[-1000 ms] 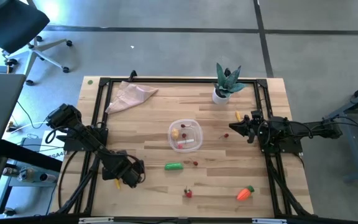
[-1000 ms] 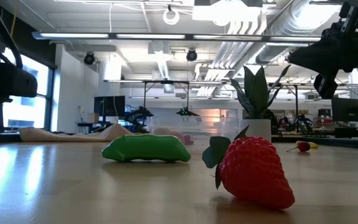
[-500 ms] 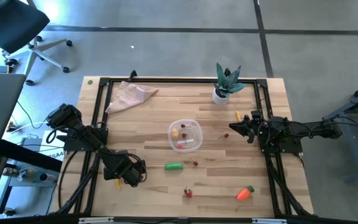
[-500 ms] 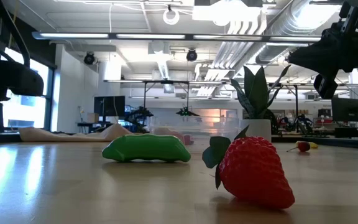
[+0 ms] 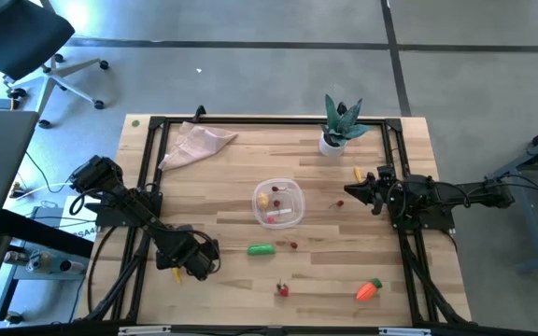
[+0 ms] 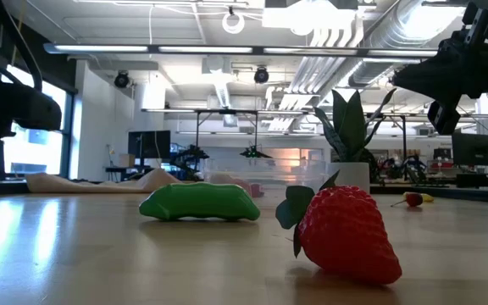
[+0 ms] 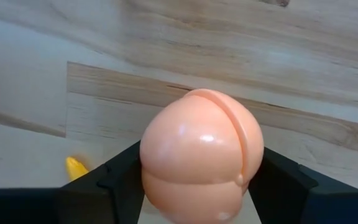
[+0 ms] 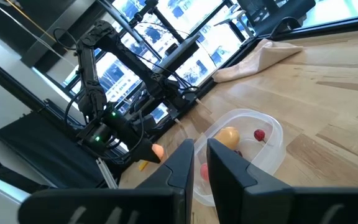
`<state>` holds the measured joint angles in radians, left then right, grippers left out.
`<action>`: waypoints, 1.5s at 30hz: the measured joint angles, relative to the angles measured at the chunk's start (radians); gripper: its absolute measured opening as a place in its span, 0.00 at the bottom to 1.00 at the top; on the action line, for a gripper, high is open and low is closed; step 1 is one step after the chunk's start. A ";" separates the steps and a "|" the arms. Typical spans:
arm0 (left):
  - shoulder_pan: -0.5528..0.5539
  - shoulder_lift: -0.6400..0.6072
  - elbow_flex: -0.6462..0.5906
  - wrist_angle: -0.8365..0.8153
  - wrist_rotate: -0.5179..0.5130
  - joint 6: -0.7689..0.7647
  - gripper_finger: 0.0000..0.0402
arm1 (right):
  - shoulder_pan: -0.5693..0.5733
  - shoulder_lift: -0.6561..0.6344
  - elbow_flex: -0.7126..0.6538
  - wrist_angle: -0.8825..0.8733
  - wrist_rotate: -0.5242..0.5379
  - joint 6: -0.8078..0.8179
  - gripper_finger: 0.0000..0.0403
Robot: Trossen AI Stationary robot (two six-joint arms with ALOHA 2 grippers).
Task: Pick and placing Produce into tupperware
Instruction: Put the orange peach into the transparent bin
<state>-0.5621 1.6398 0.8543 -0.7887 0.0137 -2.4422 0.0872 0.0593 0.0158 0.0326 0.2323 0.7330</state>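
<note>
My left gripper [image 5: 194,265] points down over the table's near left part, shut on a round peach-coloured produce piece [image 7: 201,155], which also shows in the right wrist view [image 8: 158,151]. A small yellow piece [image 7: 74,167] lies beside it. The clear tupperware [image 5: 278,203] stands mid-table with a few produce pieces inside. On the wood lie a green pepper [image 5: 261,249], a strawberry [image 5: 283,288] and a carrot [image 5: 369,290]. My right gripper [image 5: 348,190] waits shut and level at the right side. My left gripper pinches the peach-coloured piece by two opposite sides [image 7: 151,168] between its two fingers [image 7: 120,180]. The fingers come from above, pointing down. The piece's seam faces the camera. Whether its underside rests on the wood cannot be told.
A potted spiky plant [image 5: 340,126] stands at the far right and a beige cloth [image 5: 194,145] lies at the far left. Small red pieces [image 5: 293,245] and a yellow one [image 5: 358,174] lie scattered right of the tupperware. A black frame [image 5: 152,177] rims the table.
My left gripper has stayed in place and its fingers have drawn in onto the peach-coloured piece.
</note>
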 joint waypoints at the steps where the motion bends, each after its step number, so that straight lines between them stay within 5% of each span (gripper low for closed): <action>1: 0.000 0.000 0.000 0.000 0.000 0.000 0.56 | 0.000 0.000 0.000 0.000 0.000 0.000 0.09; 18: 0.000 0.000 0.009 -0.011 -0.042 0.000 0.56 | 0.000 0.000 0.000 0.000 0.000 0.000 0.09; 26: 0.066 0.000 0.114 -0.196 -0.109 0.038 0.57 | 0.000 0.000 0.000 0.000 0.000 0.000 0.09; 35: 0.288 0.000 0.354 -0.341 -0.240 0.340 0.57 | 0.000 0.000 0.000 0.000 0.000 0.000 0.09; 45: 0.589 0.068 0.610 -0.282 -0.193 0.790 0.57 | 0.000 0.000 0.000 0.000 0.000 0.000 0.09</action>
<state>0.0273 1.7080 1.4647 -1.0707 -0.1793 -1.6525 0.0872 0.0597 0.0158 0.0322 0.2325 0.7330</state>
